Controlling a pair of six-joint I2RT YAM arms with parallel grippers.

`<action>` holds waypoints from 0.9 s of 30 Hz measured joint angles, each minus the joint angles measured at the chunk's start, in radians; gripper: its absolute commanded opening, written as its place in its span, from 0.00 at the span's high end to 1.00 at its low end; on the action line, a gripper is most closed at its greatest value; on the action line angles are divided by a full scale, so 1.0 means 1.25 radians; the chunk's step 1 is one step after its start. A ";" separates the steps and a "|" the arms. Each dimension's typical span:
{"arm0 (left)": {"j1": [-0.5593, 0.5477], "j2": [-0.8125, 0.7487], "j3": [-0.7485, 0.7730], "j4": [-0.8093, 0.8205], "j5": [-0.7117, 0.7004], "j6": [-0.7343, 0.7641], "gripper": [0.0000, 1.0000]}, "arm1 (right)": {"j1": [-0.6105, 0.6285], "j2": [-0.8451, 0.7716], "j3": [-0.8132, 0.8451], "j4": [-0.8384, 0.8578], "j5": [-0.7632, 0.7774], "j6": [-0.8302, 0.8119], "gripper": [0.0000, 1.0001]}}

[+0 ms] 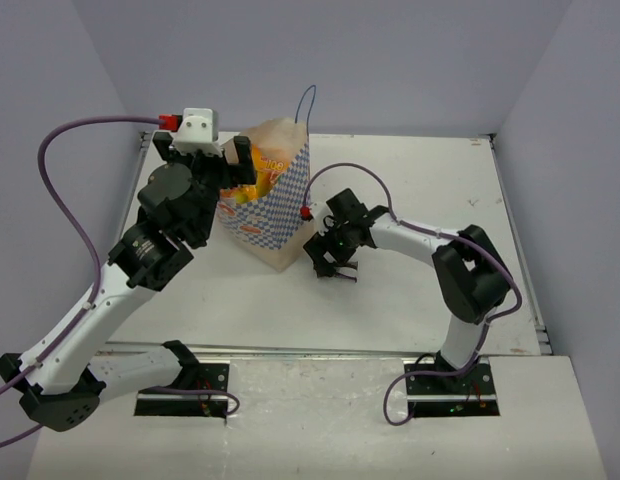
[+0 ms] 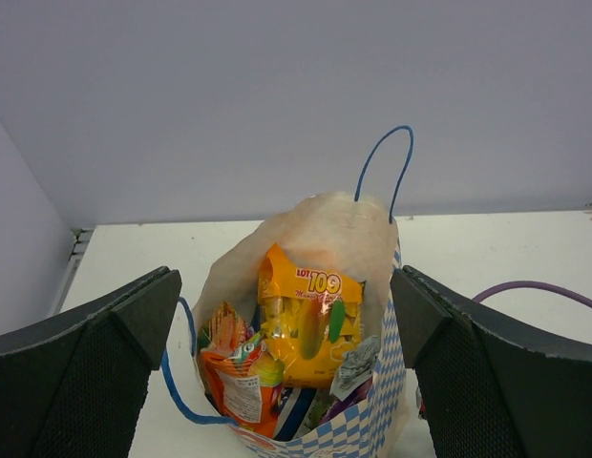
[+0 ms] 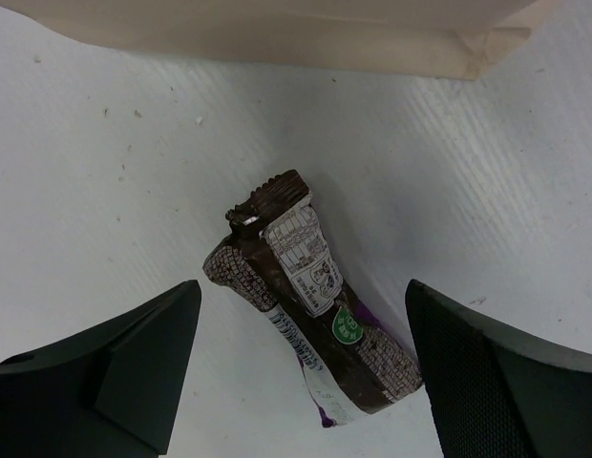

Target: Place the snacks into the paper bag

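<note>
The paper bag (image 1: 275, 215) stands upright and open on the table, with blue checkered sides and blue cord handles. In the left wrist view the paper bag (image 2: 325, 224) holds a yellow-orange packet (image 2: 310, 320), an orange packet with green (image 2: 234, 377), a blue-and-white bag (image 2: 296, 410) and a purple packet (image 2: 351, 399). My left gripper (image 1: 202, 157) is open and empty, at the bag's left side, its fingers (image 2: 124, 334) wide apart. The small dark brown bar (image 3: 306, 296) lies flat on the table right of the bag. My right gripper (image 1: 335, 267) hangs open just above the bar, one finger on each side, not touching it.
The bag's base edge (image 3: 277, 38) lies just beyond the bar. Grey walls close off the table at the back and both sides. A purple cable (image 1: 345, 170) arcs from the right wrist near the bag.
</note>
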 measured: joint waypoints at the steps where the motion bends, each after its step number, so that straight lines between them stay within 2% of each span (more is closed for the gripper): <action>1: 0.000 0.000 0.000 0.000 0.000 0.000 0.00 | 0.000 0.007 0.000 -0.001 0.000 0.003 0.10; 5: 0.000 0.000 0.000 0.000 -0.002 0.010 0.00 | 0.000 0.022 0.011 -0.012 0.006 0.019 0.16; 6: 0.000 0.000 0.000 0.000 -0.003 0.014 0.00 | 0.000 0.029 0.019 -0.015 0.011 0.023 0.22; 14: 0.000 0.009 0.001 0.000 -0.005 0.040 0.00 | 0.000 0.069 0.056 -0.041 0.014 0.051 0.47; 15: 0.000 0.010 0.001 0.000 -0.005 0.041 0.00 | 0.000 0.070 0.056 -0.044 0.014 0.053 0.56; 21: 0.000 0.009 0.001 0.001 -0.008 0.046 0.00 | 0.000 0.069 0.056 -0.049 0.013 0.061 0.62; 26: 0.000 0.008 0.000 0.003 -0.012 0.048 0.00 | 0.000 0.069 0.056 -0.047 0.010 0.069 0.82; 27: 0.000 0.007 0.000 0.003 -0.012 0.051 0.00 | 0.000 0.069 0.056 -0.047 0.010 0.069 0.82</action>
